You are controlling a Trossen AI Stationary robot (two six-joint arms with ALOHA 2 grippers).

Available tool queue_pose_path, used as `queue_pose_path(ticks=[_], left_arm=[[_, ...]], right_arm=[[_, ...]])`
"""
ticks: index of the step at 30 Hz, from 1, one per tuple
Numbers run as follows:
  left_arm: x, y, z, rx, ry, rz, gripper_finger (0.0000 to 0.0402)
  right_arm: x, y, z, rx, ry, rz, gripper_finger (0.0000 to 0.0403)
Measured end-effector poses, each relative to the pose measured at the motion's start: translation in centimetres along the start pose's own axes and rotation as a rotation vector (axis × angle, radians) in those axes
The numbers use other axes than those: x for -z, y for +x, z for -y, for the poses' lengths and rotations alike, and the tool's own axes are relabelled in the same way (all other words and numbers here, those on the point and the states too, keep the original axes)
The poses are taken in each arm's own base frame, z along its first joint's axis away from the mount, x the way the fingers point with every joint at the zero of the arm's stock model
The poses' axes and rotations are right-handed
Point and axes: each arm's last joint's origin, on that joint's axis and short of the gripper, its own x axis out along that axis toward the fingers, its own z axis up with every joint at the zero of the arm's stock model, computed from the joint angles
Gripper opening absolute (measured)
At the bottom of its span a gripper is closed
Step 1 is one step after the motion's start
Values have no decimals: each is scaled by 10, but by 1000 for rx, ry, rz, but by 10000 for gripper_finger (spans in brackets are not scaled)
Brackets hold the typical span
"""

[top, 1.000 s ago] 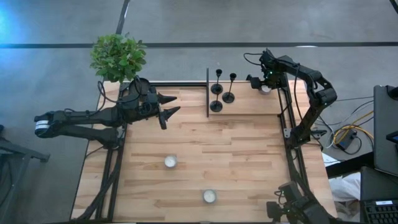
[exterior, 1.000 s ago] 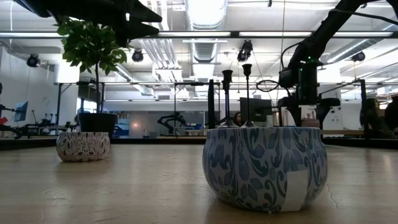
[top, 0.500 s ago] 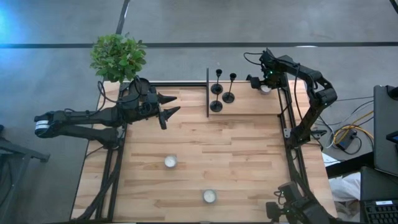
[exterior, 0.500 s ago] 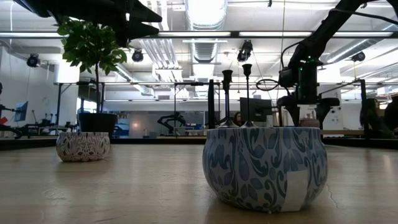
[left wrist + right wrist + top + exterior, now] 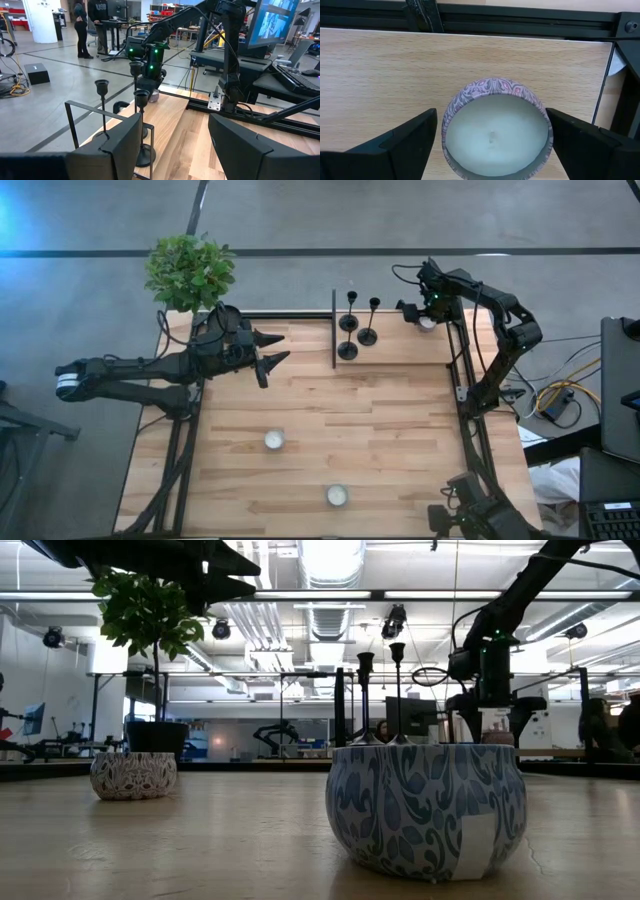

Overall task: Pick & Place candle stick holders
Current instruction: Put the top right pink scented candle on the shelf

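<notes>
The right pincer (image 5: 490, 137) hangs spread wide over a patterned round candle tin (image 5: 496, 126) at the desk's far right corner. The three slim black candle stick holders (image 5: 357, 327) stand untouched nearby, beside a thin black metal frame (image 5: 333, 328). Judging by this, a reach toward them comes next. The left pincer (image 5: 272, 350) waits half-spread, empty.

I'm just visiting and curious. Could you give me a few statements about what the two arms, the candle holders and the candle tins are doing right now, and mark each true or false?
1. The three candle stick holders stand together at the far edge of the table. True.
2. The right gripper has lifted a candle high above the table. False: its open fingers sit either side of a patterned candle tin that rests on the wood.
3. The left gripper holds one of the holders. False: its fingers are open and empty, left of the holders.
4. Two more candle tins sit apart on the near half of the table. True.
5. A potted plant stands at the far left corner. True.
</notes>
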Motion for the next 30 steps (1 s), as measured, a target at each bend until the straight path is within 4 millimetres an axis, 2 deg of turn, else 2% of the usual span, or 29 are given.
queue_pose_path(ticks=[18,30], left_arm=[[0,0,0,0,0,0,236],[0,0,0,-1,0,0,236]], right_arm=[[1,-3,0,-15,-18,-3,358],[2,-4,0,-19,-19,-3,329]])
